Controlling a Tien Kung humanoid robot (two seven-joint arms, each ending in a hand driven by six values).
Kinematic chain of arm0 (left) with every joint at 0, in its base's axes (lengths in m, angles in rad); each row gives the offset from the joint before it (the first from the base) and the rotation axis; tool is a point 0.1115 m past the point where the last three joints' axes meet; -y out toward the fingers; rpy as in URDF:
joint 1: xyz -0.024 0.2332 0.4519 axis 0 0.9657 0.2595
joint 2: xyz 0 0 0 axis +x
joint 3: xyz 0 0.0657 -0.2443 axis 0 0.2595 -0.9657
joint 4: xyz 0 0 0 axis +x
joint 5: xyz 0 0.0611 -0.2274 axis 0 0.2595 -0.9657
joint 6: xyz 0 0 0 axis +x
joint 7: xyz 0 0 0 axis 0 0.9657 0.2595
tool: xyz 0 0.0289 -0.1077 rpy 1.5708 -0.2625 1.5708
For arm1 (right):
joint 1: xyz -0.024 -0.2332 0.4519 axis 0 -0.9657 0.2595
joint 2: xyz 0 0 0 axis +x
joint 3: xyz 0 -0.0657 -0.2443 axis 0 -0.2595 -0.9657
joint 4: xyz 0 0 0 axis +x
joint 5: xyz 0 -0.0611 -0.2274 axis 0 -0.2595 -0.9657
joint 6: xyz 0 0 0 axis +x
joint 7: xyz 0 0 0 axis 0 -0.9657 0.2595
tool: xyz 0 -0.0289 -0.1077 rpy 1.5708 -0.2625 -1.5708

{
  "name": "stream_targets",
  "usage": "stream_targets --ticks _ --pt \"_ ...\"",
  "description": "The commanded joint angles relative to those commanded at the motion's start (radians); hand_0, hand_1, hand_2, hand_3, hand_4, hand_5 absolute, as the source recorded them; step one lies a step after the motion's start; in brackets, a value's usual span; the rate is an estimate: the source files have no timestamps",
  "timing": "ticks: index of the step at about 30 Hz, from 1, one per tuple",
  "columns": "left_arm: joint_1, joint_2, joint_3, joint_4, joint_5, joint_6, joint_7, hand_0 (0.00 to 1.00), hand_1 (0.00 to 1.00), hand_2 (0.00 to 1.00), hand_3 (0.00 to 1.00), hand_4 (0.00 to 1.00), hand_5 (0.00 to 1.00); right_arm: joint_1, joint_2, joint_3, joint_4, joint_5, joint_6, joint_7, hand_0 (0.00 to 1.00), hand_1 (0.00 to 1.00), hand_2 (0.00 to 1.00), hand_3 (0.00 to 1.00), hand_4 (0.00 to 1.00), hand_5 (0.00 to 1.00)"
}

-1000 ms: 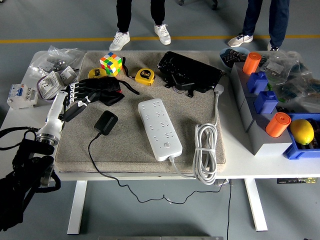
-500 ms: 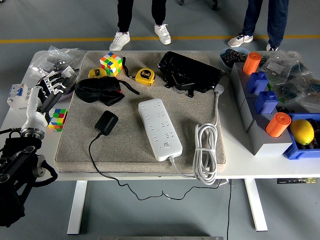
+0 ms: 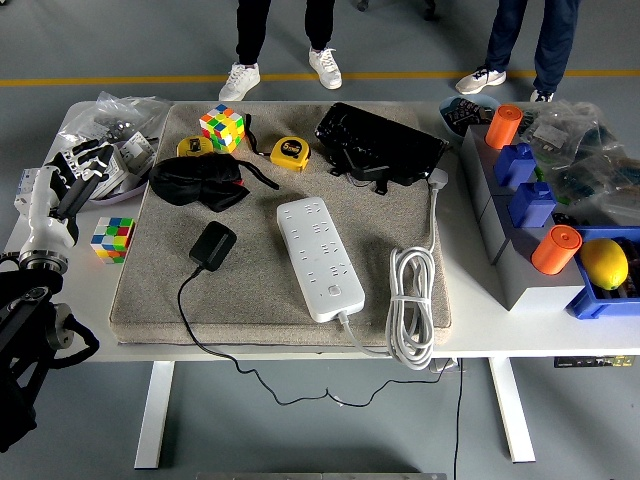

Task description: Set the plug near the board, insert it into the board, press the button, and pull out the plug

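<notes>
On tape measure [image 3: 291, 151], numeral 5

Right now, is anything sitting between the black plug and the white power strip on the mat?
Nothing visible. The black plug lies left of the white power strip, apart from it, with only bare mat between them.

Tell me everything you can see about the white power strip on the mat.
The white power strip is a long, flat plastic bar with rounded corners and rows of sockets on top, all empty. It lies flat on the beige mat, angled diagonally. Its thick white cable leaves the near end and lies bundled beside it. No robot hand touches it.
</notes>
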Motion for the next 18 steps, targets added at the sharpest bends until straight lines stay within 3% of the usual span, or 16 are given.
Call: stream_targets --ticks 18 --pt "-0.012 -0.001 0.02 -0.005 0.0 -0.001 0.009 0.606 0.668 0.683 0.683 0.942 0.5 -0.003 -0.002 -0.019 0.001 -0.003 0.006 -0.023 0.611 0.596 0.552 0.553 0.797 0.282"
